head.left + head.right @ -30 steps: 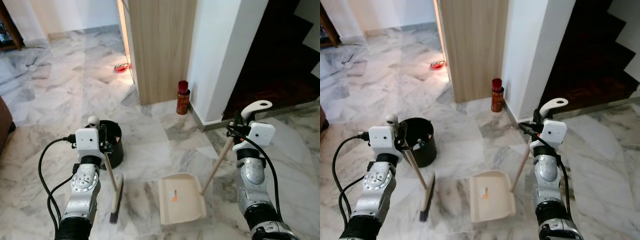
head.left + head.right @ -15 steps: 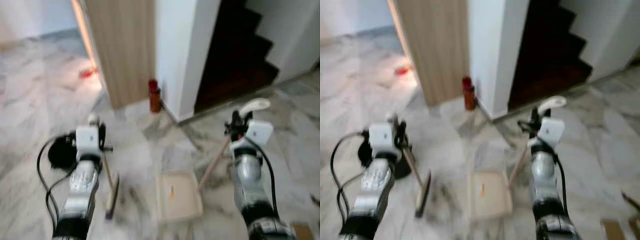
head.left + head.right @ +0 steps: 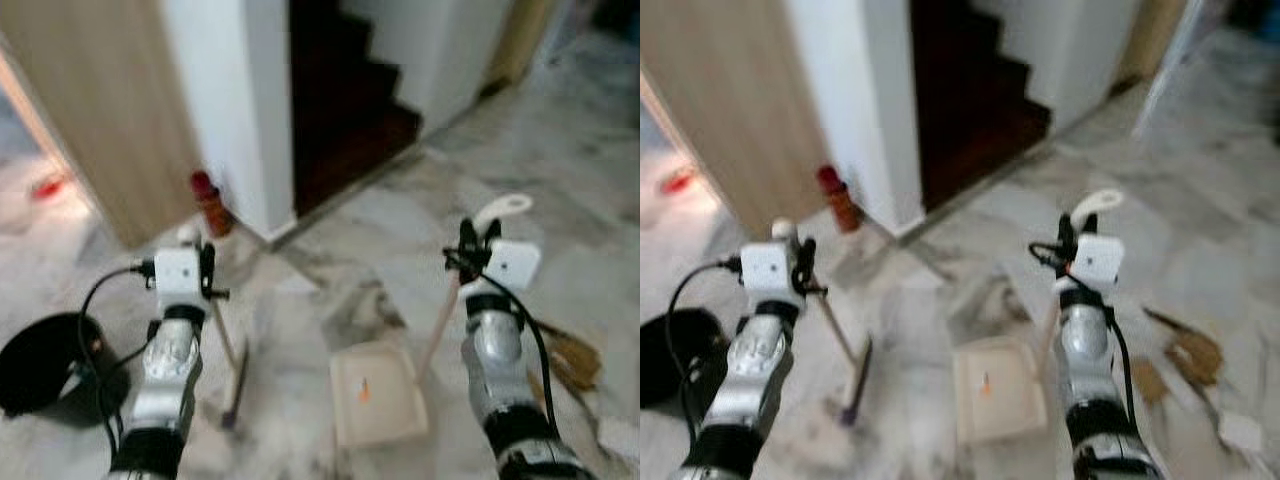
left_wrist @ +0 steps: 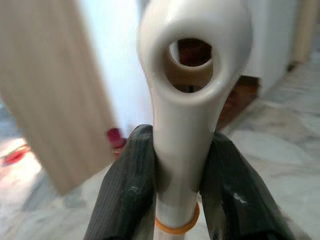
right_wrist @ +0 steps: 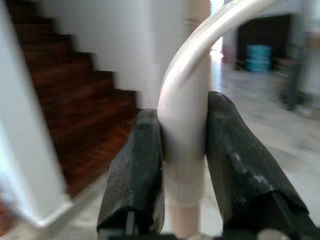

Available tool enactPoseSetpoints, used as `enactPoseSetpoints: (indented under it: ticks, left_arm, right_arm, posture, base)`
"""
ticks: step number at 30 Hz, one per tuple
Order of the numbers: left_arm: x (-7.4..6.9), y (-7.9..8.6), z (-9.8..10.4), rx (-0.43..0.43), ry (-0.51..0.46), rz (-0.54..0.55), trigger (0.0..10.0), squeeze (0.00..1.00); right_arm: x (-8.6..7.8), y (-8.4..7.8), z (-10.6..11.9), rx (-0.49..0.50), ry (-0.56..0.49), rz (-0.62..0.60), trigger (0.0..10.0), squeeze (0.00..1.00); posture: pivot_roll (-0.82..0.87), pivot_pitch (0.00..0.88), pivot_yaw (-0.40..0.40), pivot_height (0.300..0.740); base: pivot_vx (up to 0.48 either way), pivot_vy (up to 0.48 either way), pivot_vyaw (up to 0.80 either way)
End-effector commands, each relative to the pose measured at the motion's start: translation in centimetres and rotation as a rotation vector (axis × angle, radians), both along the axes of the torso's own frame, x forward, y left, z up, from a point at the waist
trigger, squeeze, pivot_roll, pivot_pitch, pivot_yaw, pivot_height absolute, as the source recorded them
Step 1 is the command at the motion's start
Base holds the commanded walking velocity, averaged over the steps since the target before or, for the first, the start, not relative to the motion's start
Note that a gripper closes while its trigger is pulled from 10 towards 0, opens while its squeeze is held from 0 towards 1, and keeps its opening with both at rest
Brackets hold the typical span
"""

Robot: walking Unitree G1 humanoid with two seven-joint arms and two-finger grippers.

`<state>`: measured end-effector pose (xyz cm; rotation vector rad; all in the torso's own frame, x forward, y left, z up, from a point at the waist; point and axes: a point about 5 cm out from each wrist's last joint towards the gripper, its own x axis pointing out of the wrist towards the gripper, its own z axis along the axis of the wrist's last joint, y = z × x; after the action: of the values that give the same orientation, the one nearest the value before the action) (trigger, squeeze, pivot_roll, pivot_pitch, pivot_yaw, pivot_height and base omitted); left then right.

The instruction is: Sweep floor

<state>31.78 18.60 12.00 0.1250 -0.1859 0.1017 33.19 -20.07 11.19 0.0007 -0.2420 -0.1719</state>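
Left gripper [image 4: 177,185] clamped tight on broom [image 3: 232,375] handle — right gripper [image 5: 184,175] likewise on dustpan [image 3: 378,395] handle

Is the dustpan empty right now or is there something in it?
Not empty. The dustpan lies flat on the marble floor with one small orange scrap in its tray; blur hides finer dust.

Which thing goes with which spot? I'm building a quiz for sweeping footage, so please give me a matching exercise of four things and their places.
Things:
1. broom
2. dustpan
3. black bucket
4. red can

Places:
A. at the foot of the white wall, by the wooden panel
B. handle held in the right hand
C. on the floor to the robot's far left
D. handle held in the left hand

Pairs: 1-D, 2-B, 3-C, 4-A
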Motion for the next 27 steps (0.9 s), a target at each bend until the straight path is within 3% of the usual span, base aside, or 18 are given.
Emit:
enactPoseSetpoints:
  ticks: [1,27]
  left_arm:
    - [0.11,-0.46,0.55,0.002,-0.030,-0.012,10.0,0.00]
    - [0.34,-0.63,0.60,-0.038,-0.043,-0.019,10.0,0.00]
  right_arm:
    - [0.40,0.05,1.34,-0.002,-0.055,0.002,10.0,0.00]
    - [0.20,-0.23,0.94,-0.009,-0.041,0.002,10.0,0.00]
  posture:
    - [0.02,0.052,0.046,0.740]
    - [0.01,0.015,0.053,0.740]
  base:
    - [0.000,-0.330,-0.80]
    - [0.000,-0.011,-0.80]
